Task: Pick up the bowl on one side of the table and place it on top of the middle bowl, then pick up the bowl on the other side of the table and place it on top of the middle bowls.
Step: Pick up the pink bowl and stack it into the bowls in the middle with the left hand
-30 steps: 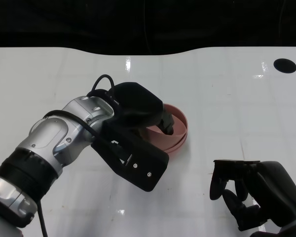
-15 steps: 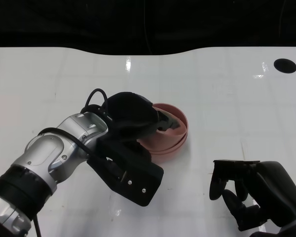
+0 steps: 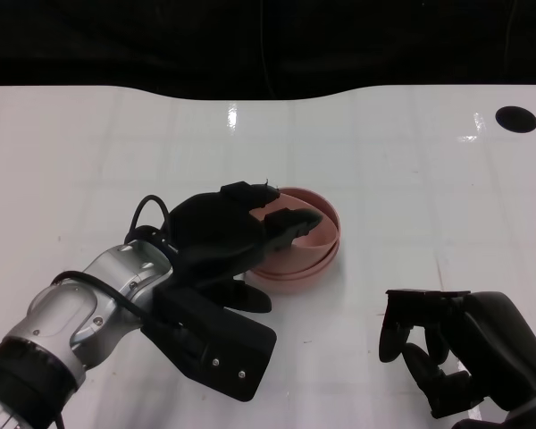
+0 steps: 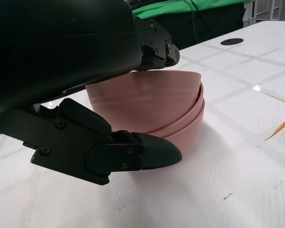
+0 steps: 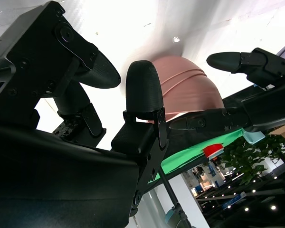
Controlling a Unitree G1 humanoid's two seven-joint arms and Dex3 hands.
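The white table fills the head view, and near its middle sits the stack of pink bowls, nested one in another with three rims showing, and no other bowl shows on either side. The left arm comes in from the lower left, and the left hand lies against the stack's near left side, so the bowls are just ahead and to the right of its palm. Its upper fingers reach over the rim while a lower finger is held above the table beside the stack; the fingers are apart and look to grip nothing, though the hand covers the stack's left wall, so contact there is uncertain. The right hand hangs well apart at the lower right, fingers curled in and empty, farther from the stack than the left.
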